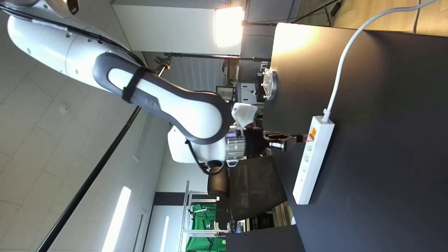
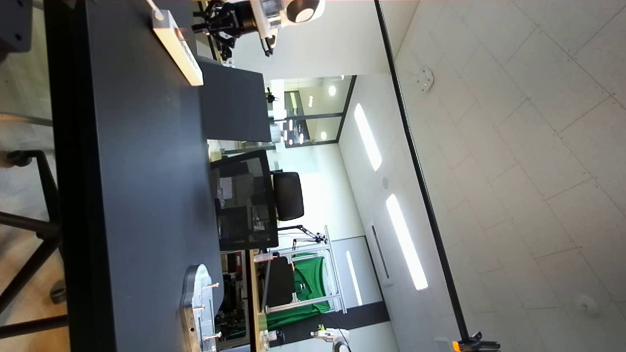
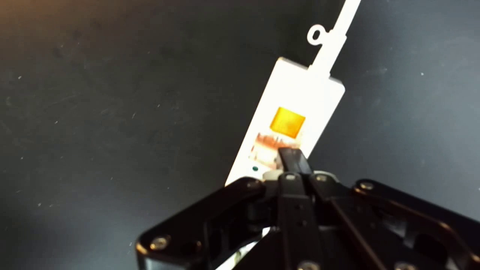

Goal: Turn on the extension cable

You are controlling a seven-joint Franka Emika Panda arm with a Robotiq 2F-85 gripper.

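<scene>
Held the end effector (image 3: pixel 295 159) pressed together, presumably to poke with one stiff tip, on the wrist view's near side of the orange switch (image 3: pixel 287 122), over or touching the extension cable (image 1: pixel 310 164), flat on the tabletop (image 1: pixel 378 161), likely to leave that switch face-up.

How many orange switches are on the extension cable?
1: the orange switch, near the cord end of the extension cable. The reddish patch beside the switch is unclear. In the wrist view the gripper covers some sockets' side, possibly hiding others.
</scene>
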